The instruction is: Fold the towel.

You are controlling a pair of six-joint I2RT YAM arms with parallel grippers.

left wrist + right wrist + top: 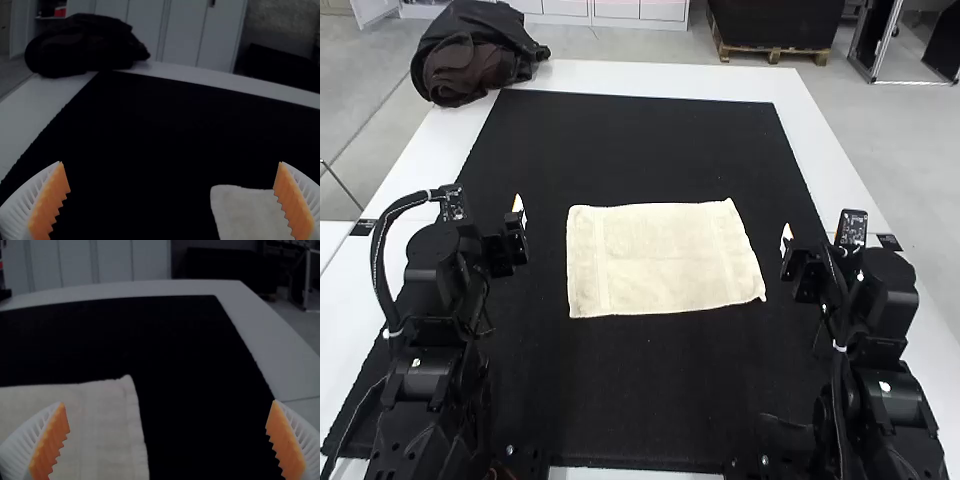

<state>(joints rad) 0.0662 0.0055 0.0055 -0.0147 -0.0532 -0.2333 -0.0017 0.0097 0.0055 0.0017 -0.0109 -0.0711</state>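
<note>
One towel (660, 255), lying crosswise and flat

I have my left gripper (171, 164) just off the towel's left side and my right gripper (170, 402) just off its right, both parted wide and holding nothing. The towel is spread on the one mat (640, 400), its long axis running from one side to the other. My right looks nearer. That makes one towel, two grippers; I judge the first fold is still to be made

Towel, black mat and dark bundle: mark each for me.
Towel (665, 258): high view, middle of its spread top.
Black mat (630, 400): high view, bare near part.
Dark bundle (90, 47): left wrist view, its middle.
</note>
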